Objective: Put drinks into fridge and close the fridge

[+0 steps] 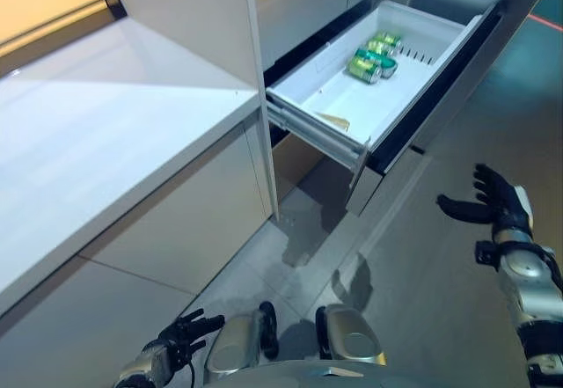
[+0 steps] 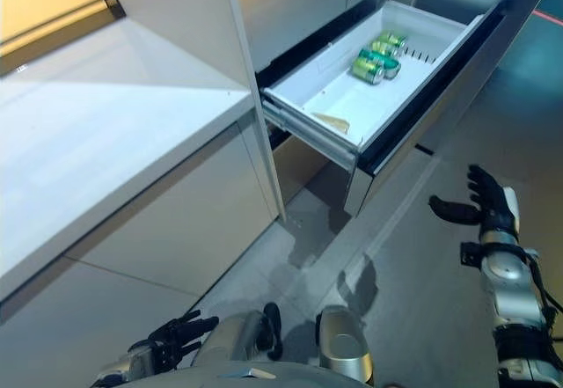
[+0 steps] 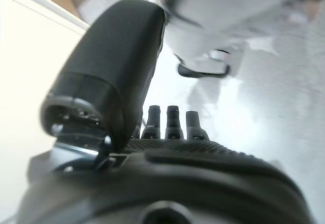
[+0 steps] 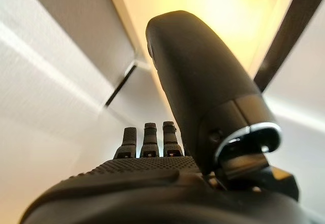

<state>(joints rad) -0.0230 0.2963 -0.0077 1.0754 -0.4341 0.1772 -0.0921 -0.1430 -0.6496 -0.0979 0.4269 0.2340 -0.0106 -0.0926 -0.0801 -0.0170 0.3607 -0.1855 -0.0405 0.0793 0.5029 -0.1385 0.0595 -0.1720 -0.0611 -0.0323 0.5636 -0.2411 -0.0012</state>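
Three cans [image 1: 373, 57] (perhaps) in open drawer [image 1: 325, 124], well beyond empty, spread right hand [image 1: 499, 205]

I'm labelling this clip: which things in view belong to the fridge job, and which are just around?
Job:
green cans, lying in the drawer
open fridge drawer
right hand, open, empty
left hand, low, empty

Just around:
white counter
brownish scrap in the drawer
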